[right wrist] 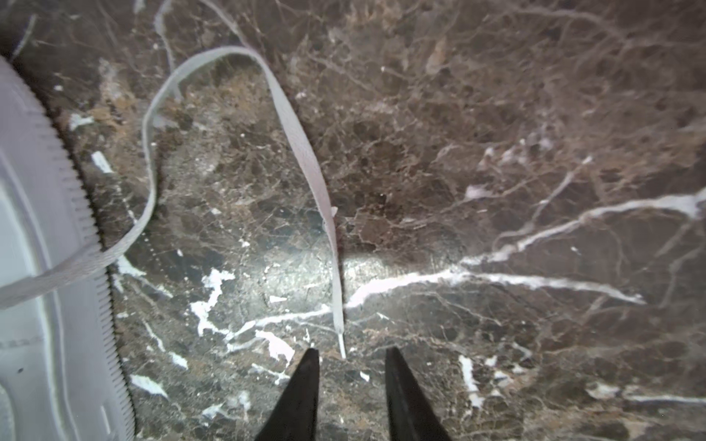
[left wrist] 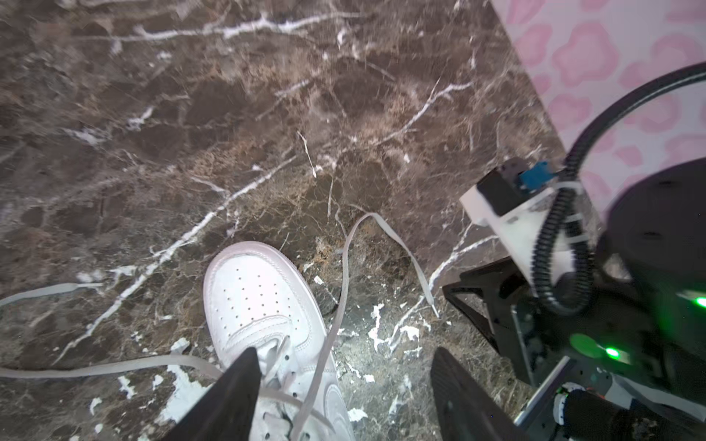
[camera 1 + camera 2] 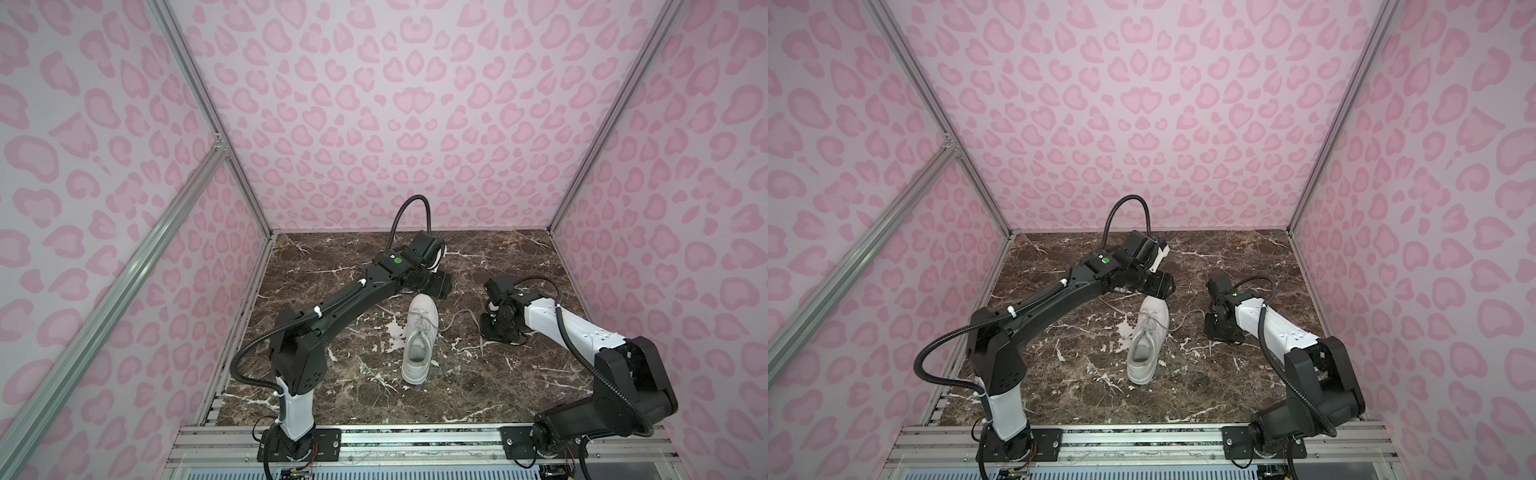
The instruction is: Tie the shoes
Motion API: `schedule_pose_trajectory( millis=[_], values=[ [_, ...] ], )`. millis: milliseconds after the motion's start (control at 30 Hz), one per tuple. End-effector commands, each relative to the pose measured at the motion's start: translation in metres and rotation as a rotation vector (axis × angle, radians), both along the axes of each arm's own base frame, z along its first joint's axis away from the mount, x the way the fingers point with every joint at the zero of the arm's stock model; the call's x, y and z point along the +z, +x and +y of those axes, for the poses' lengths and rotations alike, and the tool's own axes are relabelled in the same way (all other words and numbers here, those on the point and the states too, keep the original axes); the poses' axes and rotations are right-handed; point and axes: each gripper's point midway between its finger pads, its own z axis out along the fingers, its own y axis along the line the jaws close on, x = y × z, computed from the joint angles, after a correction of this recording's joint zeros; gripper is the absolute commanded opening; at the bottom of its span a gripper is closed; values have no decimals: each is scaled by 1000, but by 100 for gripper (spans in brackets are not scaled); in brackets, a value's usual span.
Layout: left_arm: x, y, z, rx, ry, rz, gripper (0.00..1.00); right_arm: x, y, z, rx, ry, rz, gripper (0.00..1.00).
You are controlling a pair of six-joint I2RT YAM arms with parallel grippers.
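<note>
Overhead, in both top views, we see the white sneaker (image 3: 419, 336) (image 3: 1148, 340) standing on its sole near the middle of the marble tabletop (image 3: 519, 374), toe toward the back wall and heel toward the arm bases. Its laces (image 3: 457, 316) are untied; one strand trails over the marble to the sneaker's right. The left gripper (image 3: 438, 286) hangs just over the toe, and the right gripper (image 3: 496, 326) points down at the tabletop, apart from the sneaker on its right. From up here we cannot tell how either pair of fingers stands.

Next, the left wrist view shows the perforated toe (image 2: 259, 298) below the camera. The black fingers (image 2: 229, 397) are spread wide and grip nothing; one overlaps the laced part, while the other is over bare marble.

Finally, in the right wrist view the fingers (image 1: 301, 393) stand a little apart, with nothing between them. The lace tip (image 1: 342, 349) lies just ahead of the gap, and the sneaker's ribbed sole (image 1: 88, 236) fills one edge.
</note>
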Motion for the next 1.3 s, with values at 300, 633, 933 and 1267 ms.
schedule_pose_trajectory(
  millis=[300,633,933,1267],
  values=[
    [-16,-23,35,96,5,33,70,-26,1,14,17,35,46,27],
    [-33,-38,47,128,6,85,69,-39,-3,14,18,26,68,16],
    [-32,-45,52,140,-15,98,65,-37,-4,18,21,57,54,4],
    [-47,-62,53,131,-42,175,59,27,22,76,-101,452,-118,3]
  ],
)
